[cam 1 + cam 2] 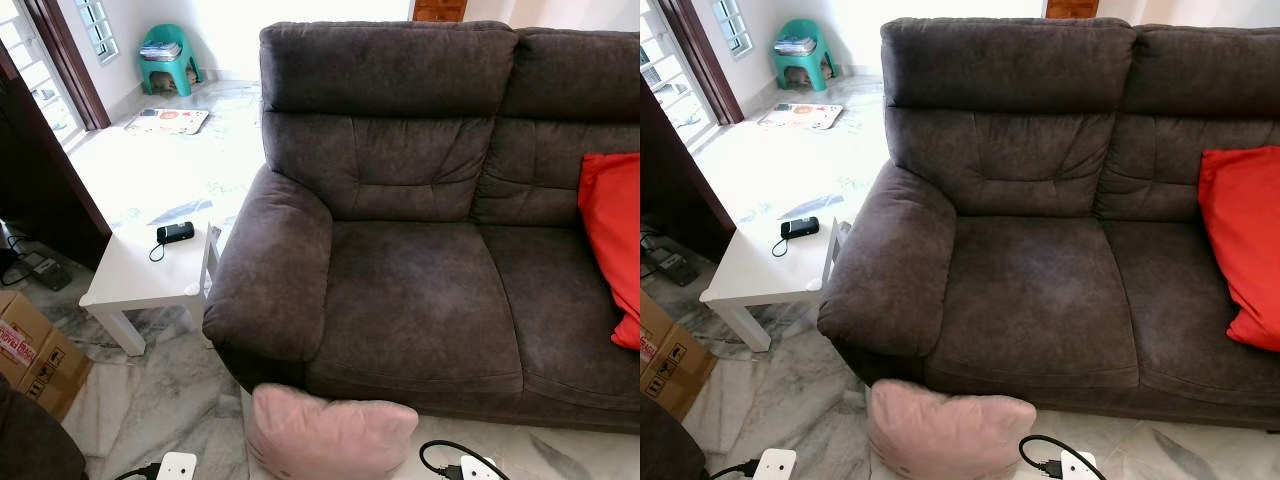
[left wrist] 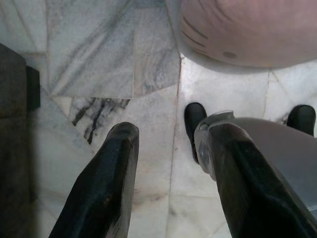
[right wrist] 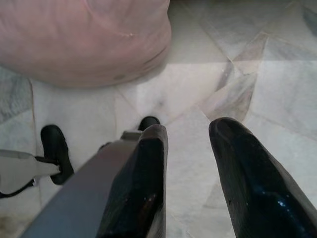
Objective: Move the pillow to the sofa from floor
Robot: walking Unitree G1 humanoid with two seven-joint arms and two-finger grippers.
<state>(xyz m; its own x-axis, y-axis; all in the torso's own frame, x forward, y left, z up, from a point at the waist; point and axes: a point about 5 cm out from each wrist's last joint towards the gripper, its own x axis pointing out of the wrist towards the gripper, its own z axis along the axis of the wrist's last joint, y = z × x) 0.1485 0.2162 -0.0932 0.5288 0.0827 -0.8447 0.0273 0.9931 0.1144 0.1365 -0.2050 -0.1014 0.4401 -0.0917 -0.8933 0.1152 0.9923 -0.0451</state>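
Observation:
A pale pink pillow [image 1: 330, 435] lies on the marble floor right against the front of the dark grey sofa [image 1: 420, 290], below its left seat. My left gripper [image 2: 171, 144] hangs open over bare floor, with the pillow [image 2: 247, 29] a short way beyond its fingertips. On the other side my right gripper [image 3: 190, 131] is open too, above the tiles, and the pillow [image 3: 84, 39] lies ahead of it. Neither gripper touches the pillow. The sofa's left seat is bare.
A red cushion [image 1: 612, 235] leans on the sofa's right seat. Left of the sofa arm stands a low white table [image 1: 150, 265] with a small black device [image 1: 175, 233]. A cardboard box [image 1: 30, 350] sits at the far left. A green stool [image 1: 168, 55] stands in the far corner.

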